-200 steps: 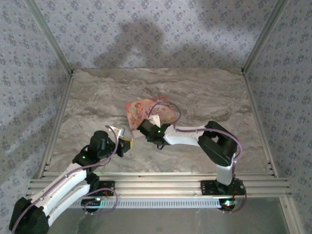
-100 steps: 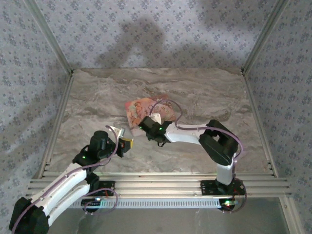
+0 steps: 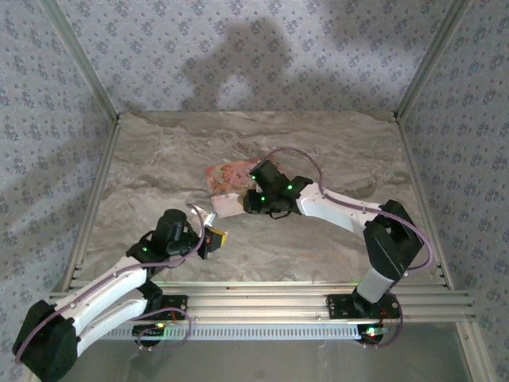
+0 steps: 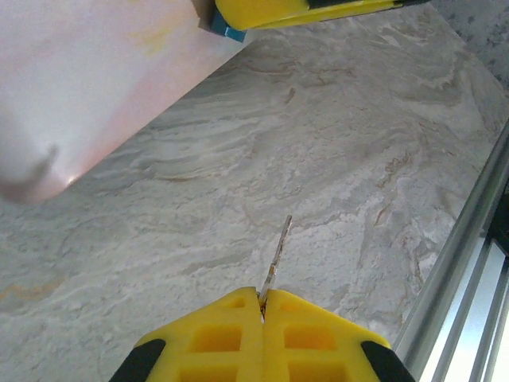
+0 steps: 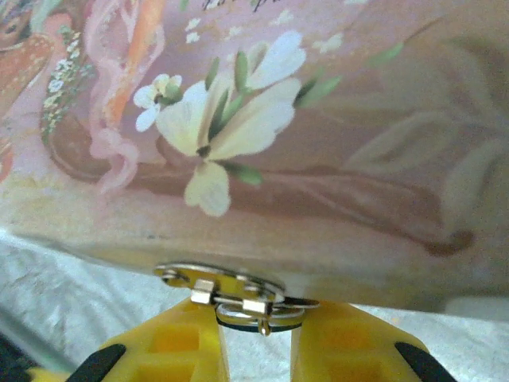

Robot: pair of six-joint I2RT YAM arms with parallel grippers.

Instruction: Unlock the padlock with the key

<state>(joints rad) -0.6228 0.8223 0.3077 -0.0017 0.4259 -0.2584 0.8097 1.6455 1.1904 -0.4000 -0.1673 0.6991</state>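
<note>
The padlock [image 5: 259,320] sits just under the metal hasp [image 5: 227,290] on the front edge of the pink box [image 5: 318,159]; the right gripper [image 5: 258,346] pinches it between narrowly parted fingers; the left gripper [image 4: 263,306], fingers pressed together, clamps the key [image 4: 276,255], its blade pointing out over the marble table [image 4: 358,159] near the box.

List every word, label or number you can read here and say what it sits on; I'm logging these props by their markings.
On the box lid: a scrap of dark script at the top edge of the right wrist view, cut off and blurred, not readable.
On the key: no marking can be made out.
Nothing else carries readable text, a brand or a number.
</note>
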